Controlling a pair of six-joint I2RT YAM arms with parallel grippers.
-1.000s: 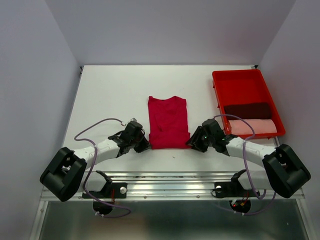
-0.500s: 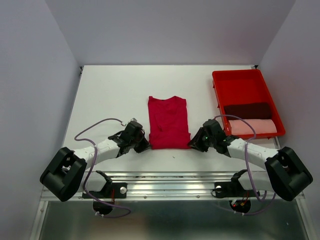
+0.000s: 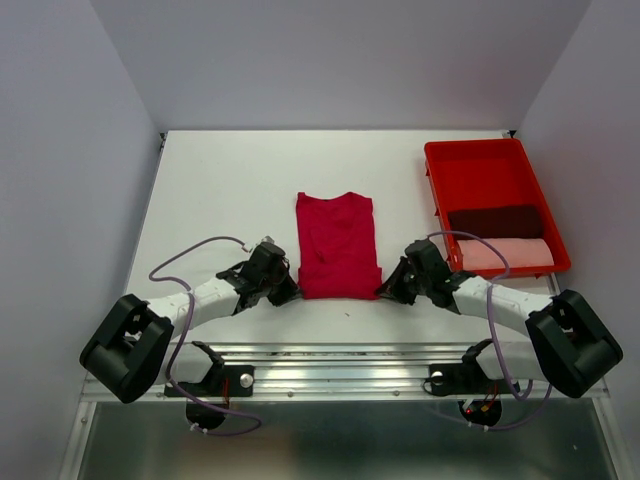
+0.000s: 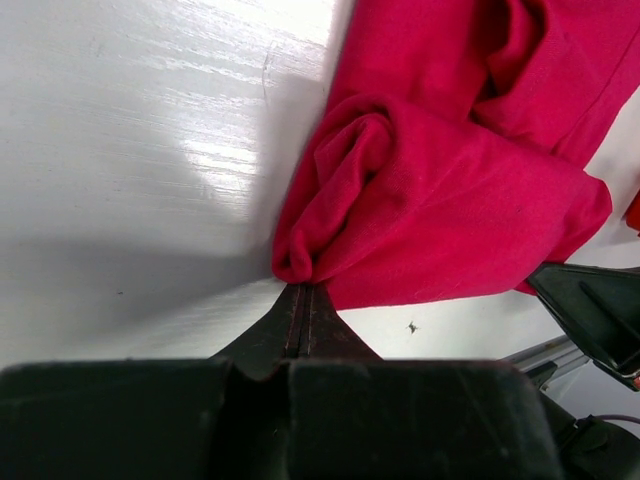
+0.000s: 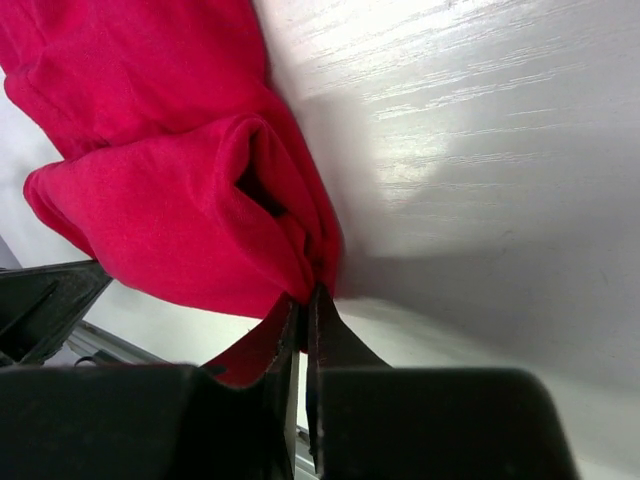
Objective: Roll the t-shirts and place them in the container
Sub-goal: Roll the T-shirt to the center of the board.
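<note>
A crimson-red t-shirt (image 3: 337, 240) lies folded into a long strip at the middle of the table, neck away from me, with its near hem turned up into a small roll (image 3: 340, 284). My left gripper (image 3: 292, 291) is shut on the roll's left end (image 4: 330, 215). My right gripper (image 3: 385, 288) is shut on the roll's right end (image 5: 200, 215). A dark maroon t-shirt (image 3: 495, 220) and a pale pink t-shirt (image 3: 505, 253) lie rolled in the red plastic tray (image 3: 480, 170).
The red tray stands at the back right, its far half bare. A metal rail (image 3: 340, 375) runs along the near table edge behind both arm bases. Purple cables (image 3: 185, 262) loop beside each arm.
The right gripper has closed on the shirt's near right corner; the hem has bunched into a small roll. The left gripper has hardly moved.
</note>
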